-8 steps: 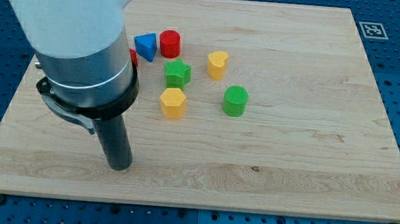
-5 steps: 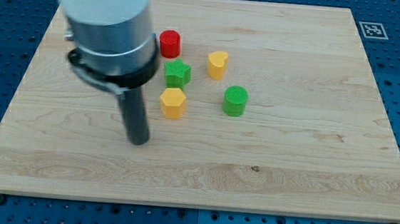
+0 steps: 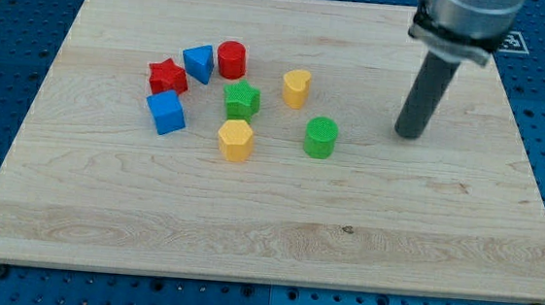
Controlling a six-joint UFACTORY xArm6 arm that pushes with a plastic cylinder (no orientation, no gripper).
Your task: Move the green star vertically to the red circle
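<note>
The green star (image 3: 242,99) sits on the wooden board (image 3: 266,240), just below and slightly right of the red circle (image 3: 231,60). A small gap shows between them. My tip (image 3: 409,134) touches the board far to the view's right of both, right of the green circle (image 3: 320,137). It touches no block.
A blue triangle (image 3: 199,63), a red star (image 3: 167,75) and a blue cube (image 3: 166,112) lie left of the green star. A yellow heart (image 3: 297,88) lies to its right, a yellow hexagon (image 3: 236,140) below it. A marker tag (image 3: 508,40) sits at the board's top right corner.
The rod has swept from the board's left side across to the right. The blocks it hid at the left now show. No block has moved.
</note>
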